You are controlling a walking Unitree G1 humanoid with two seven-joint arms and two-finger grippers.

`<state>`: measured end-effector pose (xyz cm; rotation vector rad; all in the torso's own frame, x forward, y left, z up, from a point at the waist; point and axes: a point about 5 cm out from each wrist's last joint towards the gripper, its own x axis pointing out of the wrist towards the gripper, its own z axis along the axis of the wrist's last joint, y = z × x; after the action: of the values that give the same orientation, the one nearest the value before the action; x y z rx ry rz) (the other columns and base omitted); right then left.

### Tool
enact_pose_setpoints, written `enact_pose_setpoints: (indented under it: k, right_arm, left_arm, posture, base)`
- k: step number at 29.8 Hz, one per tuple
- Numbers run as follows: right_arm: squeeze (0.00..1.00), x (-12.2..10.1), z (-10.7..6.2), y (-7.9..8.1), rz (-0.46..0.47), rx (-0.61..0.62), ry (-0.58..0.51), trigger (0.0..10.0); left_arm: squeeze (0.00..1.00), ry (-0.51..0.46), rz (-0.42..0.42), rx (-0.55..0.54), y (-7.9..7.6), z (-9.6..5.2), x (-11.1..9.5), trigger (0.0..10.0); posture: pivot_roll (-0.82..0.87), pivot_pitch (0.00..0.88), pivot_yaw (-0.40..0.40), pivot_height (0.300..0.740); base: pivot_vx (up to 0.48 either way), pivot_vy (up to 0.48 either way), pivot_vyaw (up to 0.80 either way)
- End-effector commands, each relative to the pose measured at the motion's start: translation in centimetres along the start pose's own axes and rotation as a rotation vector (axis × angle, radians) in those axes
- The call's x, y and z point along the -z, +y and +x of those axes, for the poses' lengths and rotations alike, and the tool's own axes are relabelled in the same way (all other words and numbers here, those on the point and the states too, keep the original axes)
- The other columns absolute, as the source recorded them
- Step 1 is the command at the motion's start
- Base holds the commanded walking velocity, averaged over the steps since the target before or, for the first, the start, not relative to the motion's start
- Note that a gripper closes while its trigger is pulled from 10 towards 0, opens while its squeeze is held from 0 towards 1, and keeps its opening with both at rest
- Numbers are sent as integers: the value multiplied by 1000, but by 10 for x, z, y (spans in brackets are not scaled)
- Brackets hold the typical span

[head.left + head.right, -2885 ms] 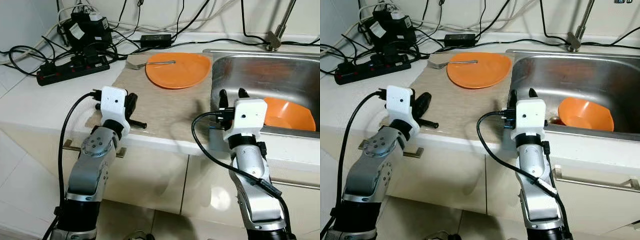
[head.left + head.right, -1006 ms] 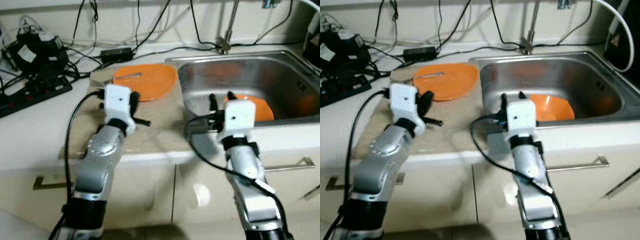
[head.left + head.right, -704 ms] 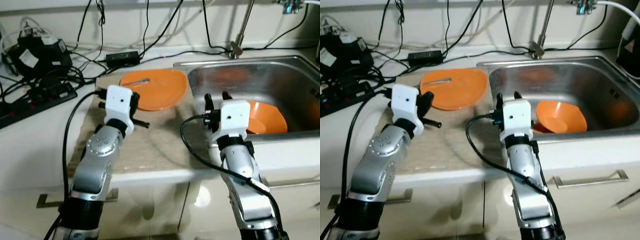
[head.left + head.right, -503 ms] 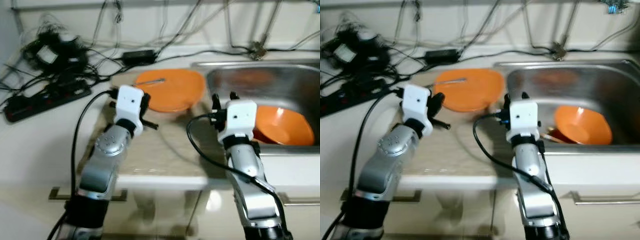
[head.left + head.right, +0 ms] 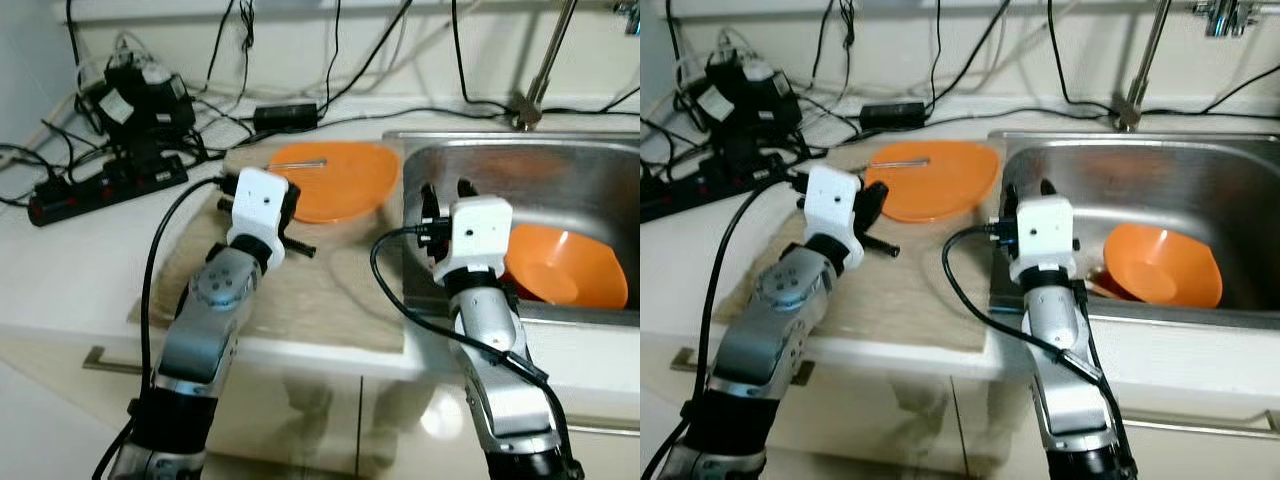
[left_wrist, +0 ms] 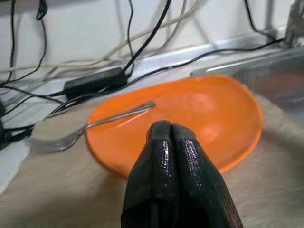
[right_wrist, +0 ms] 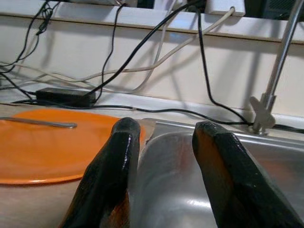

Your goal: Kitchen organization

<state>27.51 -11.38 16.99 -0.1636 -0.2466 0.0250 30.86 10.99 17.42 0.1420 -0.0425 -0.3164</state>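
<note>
Left gripper (image 6: 165, 129), fingers together, hovers over the mat (image 5: 330, 300) near the orange plate (image 5: 345, 180). Right gripper (image 7: 164, 130), fingers apart, hangs at the sink (image 5: 500, 160) left rim.

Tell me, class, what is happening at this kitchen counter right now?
A humanoid robot stands at the counter with both arms raised and nothing held. Its left gripper, shut, hovers over the beige mat near an orange plate that has a fork resting on its rim. Its right gripper, open, points over the left part of the steel sink, where an orange bowl lies tilted.
</note>
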Motion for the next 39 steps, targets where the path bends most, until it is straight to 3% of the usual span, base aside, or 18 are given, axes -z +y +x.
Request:
enact_pose_setpoints:
  k: [1, 9, 21, 27, 31, 35, 39]
  right_arm:
    - [0, -2, 0, 2, -2, -4, -12, 10000]
    - [0, -2, 1, 2, -1, -4, -19, 10000]
    - [0, -4, 1, 2, -7, -3, -32, 10000]
    - [0, -5, 3, 3, -2, 2, -43, 10000]
    - [0, -8, 4, 5, 2, 3, -55, 10000]
    - [0, -9, 5, 6, 2, 8, -63, 10000]
    - [0, -11, 5, 6, 2, 13, -68, 10000]
  left_arm:
    - [0, 4, 6, -18, 5, -1, 0, 10000]
    - [0, 0, 8, -17, 6, 1, 0, 10000]
    - [0, -10, 9, 0, 6, 6, -4, 10000]
    - [0, 23, 34, 85, 11, 23, -12, 10000]
    - [0, 10, 60, 222, 15, 46, -39, 10000]
    - [0, 2, 64, 290, 16, 63, -54, 10000]
    - [0, 41, 46, 376, 12, 76, -56, 10000]
  posture:
    - [-40, 0, 90, 740]
    - [-41, 0, 93, 740]
    - [-43, 0, 95, 740]
    - [-36, 0, 99, 740]
    - [-36, 0, 108, 740]
    - [-44, 0, 111, 740]
    - [-53, 0, 114, 740]
  base:
    - [0, 0, 0]
    - [426, 0, 0]
    - [0, 0, 0]
    - [0, 0, 0]
    - [0, 0, 0]
    - [0, 0, 0]
    - [0, 0, 0]
